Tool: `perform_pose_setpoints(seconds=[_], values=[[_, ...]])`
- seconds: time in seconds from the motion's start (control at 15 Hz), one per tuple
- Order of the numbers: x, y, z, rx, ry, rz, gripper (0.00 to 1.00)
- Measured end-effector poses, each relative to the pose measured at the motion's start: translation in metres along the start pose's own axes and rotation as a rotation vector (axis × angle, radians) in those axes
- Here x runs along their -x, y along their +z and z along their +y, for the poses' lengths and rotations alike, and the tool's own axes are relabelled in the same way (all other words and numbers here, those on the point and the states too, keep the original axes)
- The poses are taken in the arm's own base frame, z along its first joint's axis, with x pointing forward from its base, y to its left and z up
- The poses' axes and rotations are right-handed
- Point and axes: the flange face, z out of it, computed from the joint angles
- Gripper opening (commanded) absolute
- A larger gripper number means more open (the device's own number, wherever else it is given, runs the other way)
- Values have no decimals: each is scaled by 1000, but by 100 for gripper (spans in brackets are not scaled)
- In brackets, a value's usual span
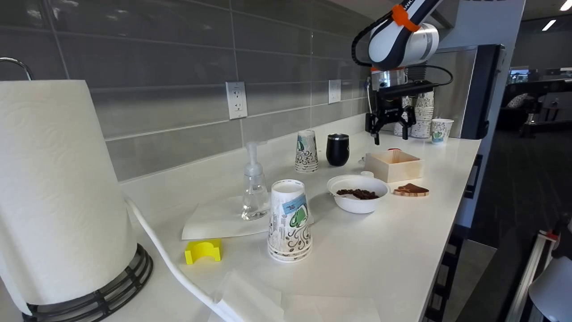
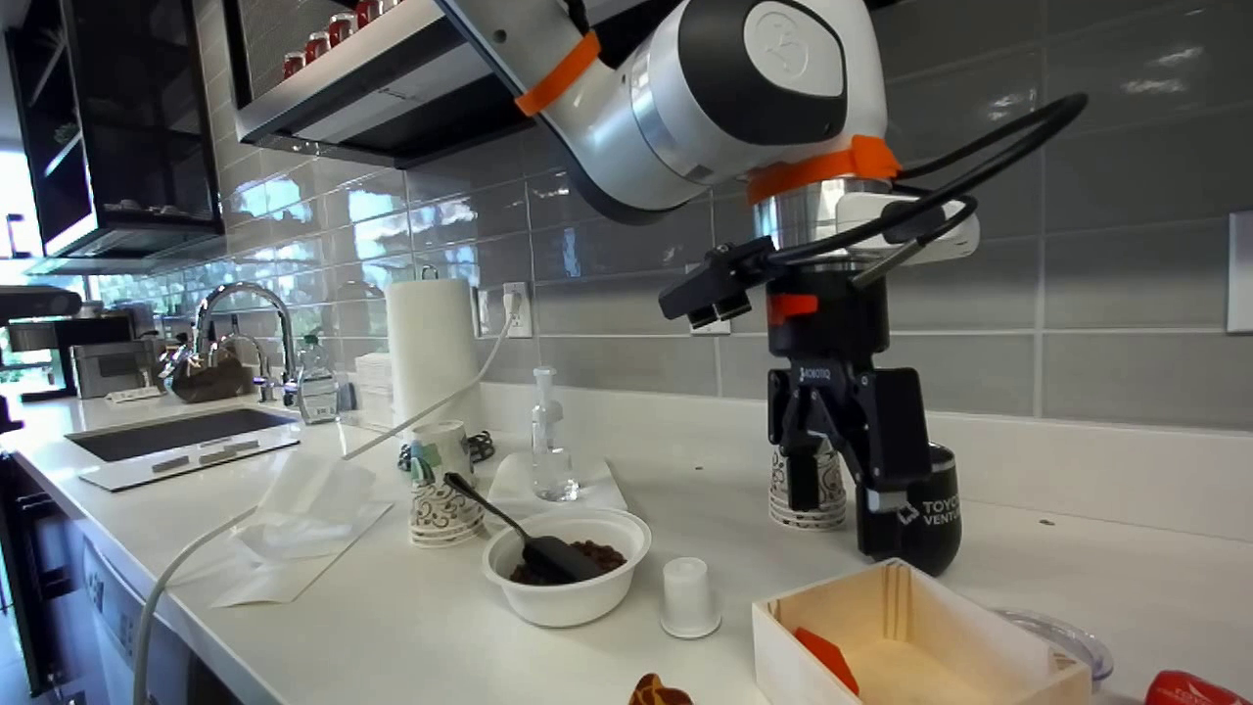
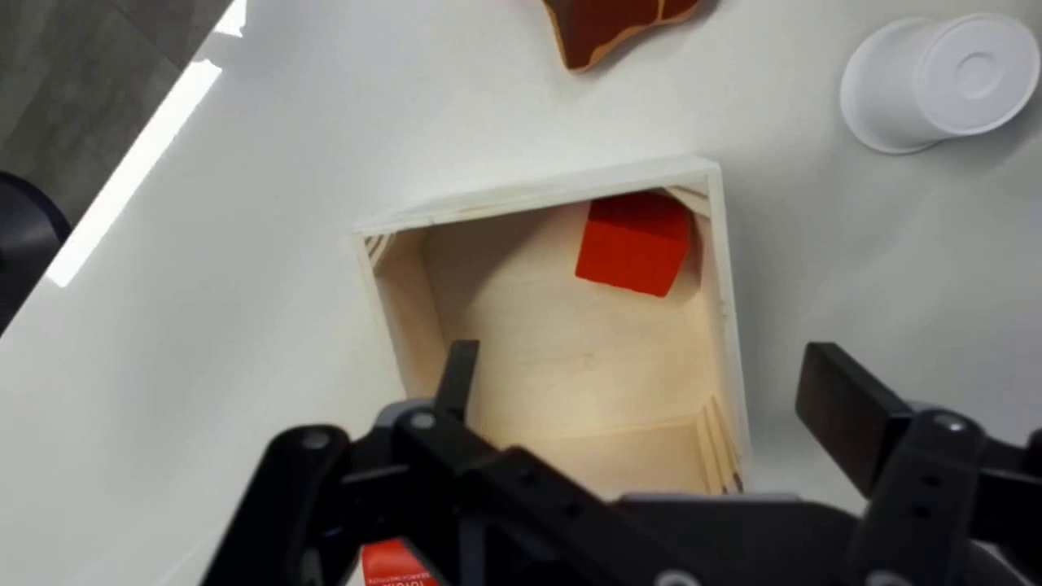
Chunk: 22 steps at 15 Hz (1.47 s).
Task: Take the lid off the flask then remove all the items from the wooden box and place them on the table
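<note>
The black flask (image 1: 337, 150) stands upright on the white table (image 1: 375, 259); it also shows in an exterior view (image 2: 938, 519), partly behind a finger. A clear round lid (image 2: 1067, 638) lies on the table beside the wooden box (image 2: 930, 646). The box also shows in an exterior view (image 1: 393, 166) and the wrist view (image 3: 570, 366). One red block (image 3: 633, 244) lies in a corner inside it. A brown steak-like piece (image 1: 410, 190) and a red object (image 2: 1189, 688) lie outside it. My gripper (image 1: 391, 136) is open and empty above the box, in the wrist view too (image 3: 643, 354).
A white bowl (image 1: 357, 205) with brown bits and a black spoon (image 2: 558, 560) stands near the box, beside an upturned white cup (image 2: 688, 592). Stacked paper cups (image 1: 289, 223), a clear soap pump (image 1: 254, 192) and a yellow block (image 1: 203, 250) stand farther along. A tiled wall runs behind.
</note>
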Motion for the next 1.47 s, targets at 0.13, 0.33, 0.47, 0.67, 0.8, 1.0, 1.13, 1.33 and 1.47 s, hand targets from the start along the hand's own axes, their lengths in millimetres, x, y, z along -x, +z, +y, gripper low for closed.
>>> perform_pose_setpoints(seconds=[0.13, 0.33, 0.47, 0.67, 0.8, 1.0, 1.13, 1.33, 1.47], values=[[2, 4, 9, 6, 32, -23, 100], [6, 19, 22, 16, 68, -60, 94], [6, 29, 27, 22, 87, -79, 96], [4, 41, 28, 27, 113, -85, 99], [-1, 47, 27, 21, 128, -67, 100], [-6, 55, 25, 13, 140, -41, 97], [-8, 62, 23, 12, 145, -36, 96], [-10, 72, 21, 15, 148, -38, 98], [-10, 78, 21, 18, 152, -42, 100]])
